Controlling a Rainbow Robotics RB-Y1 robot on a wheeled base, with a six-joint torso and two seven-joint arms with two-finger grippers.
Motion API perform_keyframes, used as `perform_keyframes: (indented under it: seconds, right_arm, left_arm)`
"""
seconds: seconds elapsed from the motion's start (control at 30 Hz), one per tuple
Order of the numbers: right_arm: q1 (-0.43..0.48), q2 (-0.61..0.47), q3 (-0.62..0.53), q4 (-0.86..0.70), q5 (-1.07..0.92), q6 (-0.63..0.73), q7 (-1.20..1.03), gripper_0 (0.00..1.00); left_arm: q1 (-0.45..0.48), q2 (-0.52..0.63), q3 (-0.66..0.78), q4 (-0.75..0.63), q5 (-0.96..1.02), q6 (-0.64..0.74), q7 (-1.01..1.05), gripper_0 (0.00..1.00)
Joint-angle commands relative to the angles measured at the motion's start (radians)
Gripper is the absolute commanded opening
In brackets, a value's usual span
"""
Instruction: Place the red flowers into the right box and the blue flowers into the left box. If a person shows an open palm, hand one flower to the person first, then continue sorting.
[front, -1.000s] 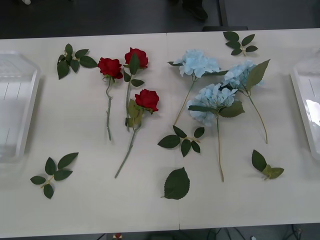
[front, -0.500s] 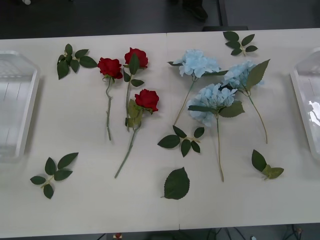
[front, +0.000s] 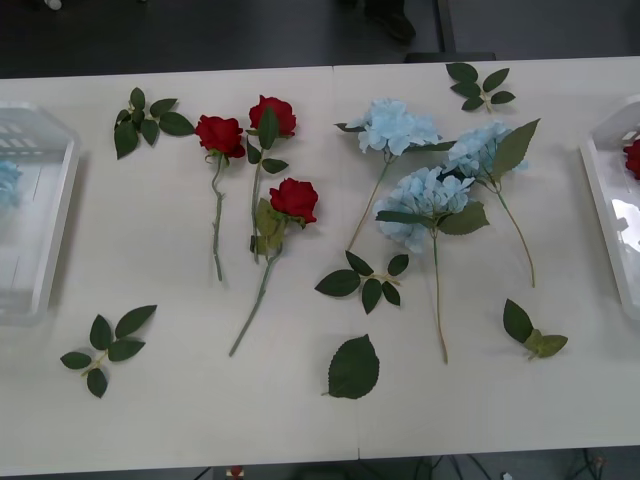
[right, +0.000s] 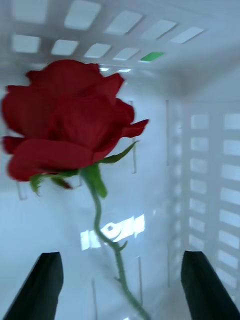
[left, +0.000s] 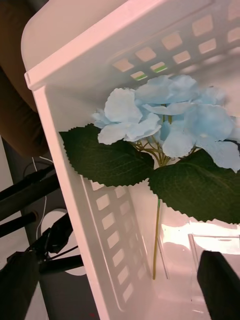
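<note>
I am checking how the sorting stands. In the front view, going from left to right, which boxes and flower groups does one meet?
left box holding a blue flower → red flowers on the table → blue flowers on the table → right box holding a red flower

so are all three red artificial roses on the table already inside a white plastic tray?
No. Three red roses lie on the table, between the left box and right box.
</note>
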Motion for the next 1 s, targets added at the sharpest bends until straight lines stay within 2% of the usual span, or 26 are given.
perform_keyframes:
  seconds: [0.03,0.13,0.23,0.47,0.63,0.77,0.9,1.0]
  right_arm:
    - [-0.009,-0.06,-0.06,-0.165,-0.122,0.15,0.149,0.99]
    - [-0.003,-0.08,-0.06,-0.28,-0.222,0.26,0.207,1.0]
    - [0.02,-0.08,-0.06,-0.401,-0.32,0.342,0.212,1.0]
    - [0.113,-0.037,-0.016,-0.607,-0.372,0.356,0.157,1.0]
    - [0.144,0.032,-0.013,-0.598,-0.348,0.322,0.115,1.0]
    - [0.144,0.094,-0.013,-0.527,-0.329,0.276,0.118,1.0]
    - [0.13,0.158,-0.013,-0.453,-0.308,0.222,0.117,1.0]
    - [0.11,0.197,-0.013,-0.4,-0.289,0.196,0.115,1.0]
  left_arm:
    - [-0.004,0.002,0.019,-0.041,0.069,0.038,0.052,1.0]
    - [-0.011,0.002,0.052,-0.105,0.126,0.138,0.079,1.0]
    - [-0.011,0.002,0.052,-0.211,0.184,0.225,0.197,1.0]
    - [-0.012,-0.077,0.04,-0.372,0.254,0.299,0.487,1.0]
    - [-0.044,-0.169,-0.012,-0.39,0.244,0.265,0.602,1.0]
    - [-0.06,-0.23,-0.096,-0.39,0.227,0.153,0.671,1.0]
    - [-0.073,-0.299,-0.19,-0.389,0.129,0.027,0.7,1.0]
    - [-0.096,-0.35,-0.262,-0.384,0.025,-0.014,0.709,1.0]
